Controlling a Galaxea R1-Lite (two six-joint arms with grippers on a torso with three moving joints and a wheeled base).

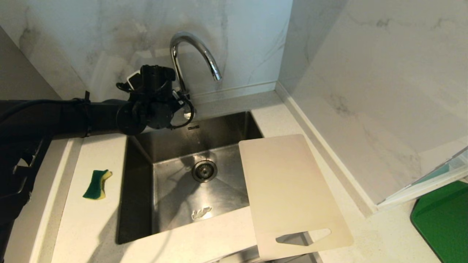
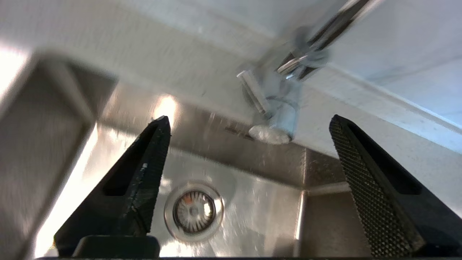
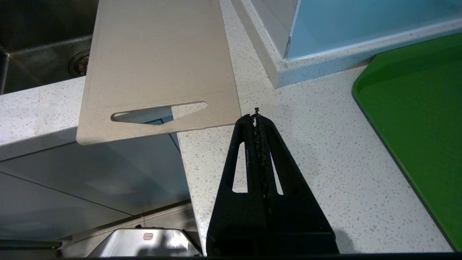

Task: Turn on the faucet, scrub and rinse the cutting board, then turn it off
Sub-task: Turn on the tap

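Though blurred, faucet (image 2: 285, 108) lever seemingly between spread left gripper (image 2: 249, 122) fingers.

Head view above sink (image 1: 139, 153), wrist views close, sharing drain (image 2: 194, 211)

I see a chrome faucet (image 1: 190, 54), cream cutting board (image 1: 289, 190), green-and-yellow sponge (image 1: 97, 184), green mat (image 1: 444, 219), white speckled bench (image 1: 91, 219).

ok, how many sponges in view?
1. The sponge, green and yellow, lies on the counter left of the sink. None shows elsewhere; the left arm hides some counter.
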